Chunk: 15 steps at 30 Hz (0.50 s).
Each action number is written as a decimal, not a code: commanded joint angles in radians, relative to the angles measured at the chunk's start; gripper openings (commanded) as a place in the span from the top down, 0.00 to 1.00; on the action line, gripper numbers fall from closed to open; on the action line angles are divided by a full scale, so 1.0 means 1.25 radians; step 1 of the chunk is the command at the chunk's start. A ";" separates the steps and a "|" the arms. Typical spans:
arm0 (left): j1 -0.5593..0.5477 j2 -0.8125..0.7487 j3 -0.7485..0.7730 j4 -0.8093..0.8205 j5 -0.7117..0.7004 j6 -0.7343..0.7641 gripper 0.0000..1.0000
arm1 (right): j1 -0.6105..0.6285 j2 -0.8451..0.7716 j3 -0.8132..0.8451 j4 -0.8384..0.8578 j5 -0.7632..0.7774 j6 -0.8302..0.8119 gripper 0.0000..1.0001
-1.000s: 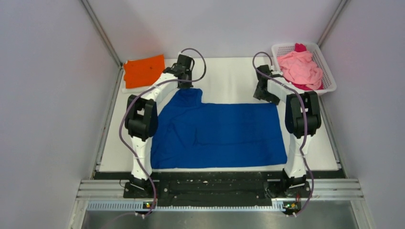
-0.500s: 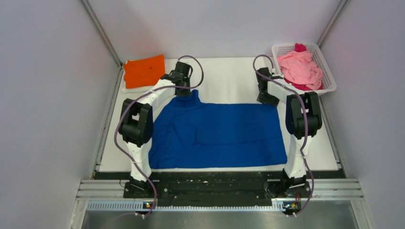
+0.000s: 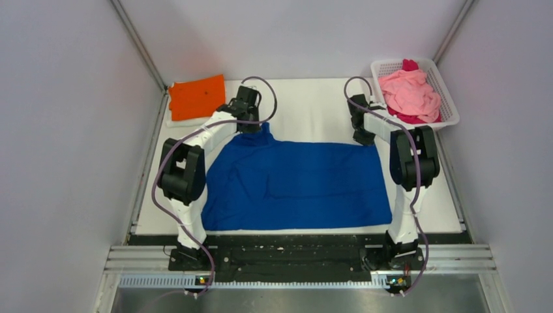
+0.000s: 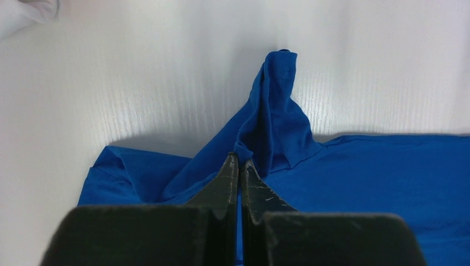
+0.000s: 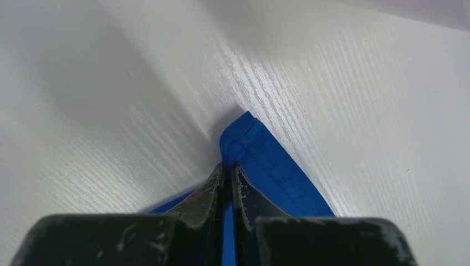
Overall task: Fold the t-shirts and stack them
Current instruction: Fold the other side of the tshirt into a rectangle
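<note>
Pinching the blue t-shirt (image 4: 360, 183) with the left hand (image 4: 239, 158), fingers clenched tight on a small fold of cloth. Just ahead of those fingertips, a narrow peak of blue pulled up off the white counter (image 4: 138, 83). To the right of that hand and back toward the arm bases, the rest of the shirt spread mostly flat.

Gripping the same blue t-shirt (image 5: 266, 160) with the right hand (image 5: 227, 165), fingers closed on the hemmed far corner, blue cloth between them and running off behind to the right.

From above, left hand (image 3: 250, 125) and right hand (image 3: 365, 138) at the two far corners of the blue t-shirt (image 3: 293, 182), well apart. Beyond and to the left of the left hand, near it, a folded orange t-shirt (image 3: 195, 96) flat on the counter (image 3: 313, 107). Beyond and to the right of the right hand, close by, pink t-shirts (image 3: 409, 91) heaped in a white mesh basket (image 3: 445, 91), a bit of magenta at the far side.
</note>
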<state>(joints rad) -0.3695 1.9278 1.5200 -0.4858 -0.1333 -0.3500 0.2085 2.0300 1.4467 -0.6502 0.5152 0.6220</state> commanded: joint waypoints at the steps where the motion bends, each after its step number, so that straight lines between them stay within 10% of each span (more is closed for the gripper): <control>1: -0.005 -0.065 -0.013 0.031 0.034 -0.001 1.00 | 0.020 -0.037 0.000 0.048 0.023 -0.023 0.99; 15: -0.047 -0.251 -0.182 0.032 -0.008 -0.020 1.00 | 0.094 -0.270 -0.170 0.065 0.045 -0.010 1.00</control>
<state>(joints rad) -0.3977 1.7306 1.3464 -0.4721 -0.1162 -0.3614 0.3012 1.8091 1.2884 -0.5911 0.5396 0.5945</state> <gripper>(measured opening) 0.017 0.011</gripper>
